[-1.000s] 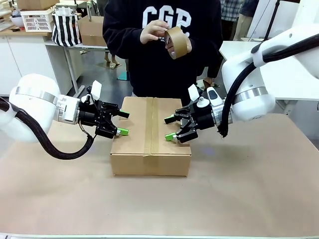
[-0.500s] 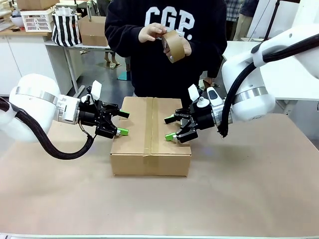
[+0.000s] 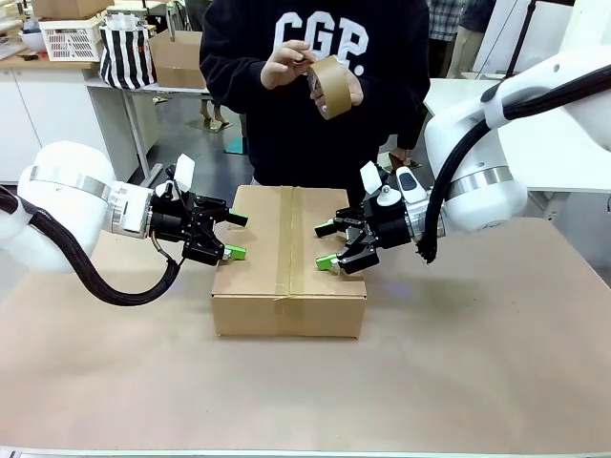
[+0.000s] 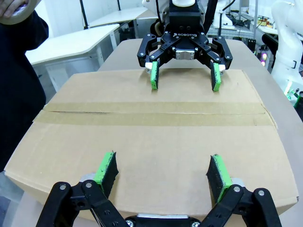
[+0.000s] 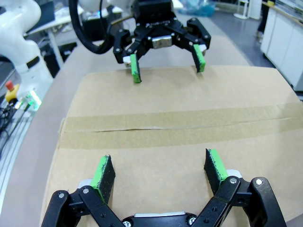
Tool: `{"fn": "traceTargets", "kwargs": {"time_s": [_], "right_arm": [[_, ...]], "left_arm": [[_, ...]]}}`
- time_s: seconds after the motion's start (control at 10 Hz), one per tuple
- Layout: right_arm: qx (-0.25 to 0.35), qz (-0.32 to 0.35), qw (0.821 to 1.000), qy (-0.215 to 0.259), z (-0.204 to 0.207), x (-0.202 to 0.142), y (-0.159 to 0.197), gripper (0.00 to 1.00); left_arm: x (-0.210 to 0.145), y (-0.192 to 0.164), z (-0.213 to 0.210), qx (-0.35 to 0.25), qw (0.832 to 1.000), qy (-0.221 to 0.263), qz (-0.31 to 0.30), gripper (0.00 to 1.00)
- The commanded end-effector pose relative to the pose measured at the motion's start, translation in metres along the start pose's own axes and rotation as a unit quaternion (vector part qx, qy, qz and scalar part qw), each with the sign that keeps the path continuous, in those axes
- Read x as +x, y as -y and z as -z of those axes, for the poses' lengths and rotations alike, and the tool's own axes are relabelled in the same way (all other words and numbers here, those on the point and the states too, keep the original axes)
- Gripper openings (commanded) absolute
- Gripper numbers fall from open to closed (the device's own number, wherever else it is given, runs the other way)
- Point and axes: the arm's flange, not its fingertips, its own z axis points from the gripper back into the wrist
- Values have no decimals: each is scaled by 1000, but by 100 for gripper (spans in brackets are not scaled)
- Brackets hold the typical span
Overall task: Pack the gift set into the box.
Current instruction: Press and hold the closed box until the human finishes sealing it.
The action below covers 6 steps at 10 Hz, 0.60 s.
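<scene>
- The box (image 3: 288, 260) sat mid-table on brown paper, flaps down, a strip of tape (image 4: 156, 118) along the centre seam.
- Left gripper (image 3: 234, 236) over the box's left top edge, jaws spread, gripping nothing; pads looked on or just above the flap, contact unclear.
- Right gripper (image 3: 326, 245) mirrored it on the right flap, jaws also spread and empty.
- Both wrist views showed the opposite gripper across the seam, fingers pointing nearly level over the cardboard.
- Person at the far side held a tape roll (image 3: 333, 84) in both hands (image 3: 286, 62) at chest height, well above the box.
- Judged: flaps held shut for taping; packing nearly finished.
- Risks: if either gripper lifted or slid, a flap could spring up and split the seam; too much downward press could dent the corrugated top; person's hands coming down with tape could meet the fingers near the seam; uneven push could shift the box on the paper.
</scene>
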Motion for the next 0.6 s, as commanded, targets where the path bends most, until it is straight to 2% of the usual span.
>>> {"fn": "traceTargets", "kwargs": {"time_s": [0.0, 0.5], "right_arm": [[-1, -8, 1000, -2, 0, -1, 0, 100], [-1, -8, 1000, -2, 0, -1, 0, 100]], "left_arm": [[-2, 1, -1, -2, 1000, -1, 1, 100], [-2, 1, -1, -2, 1000, -1, 1, 100]]}}
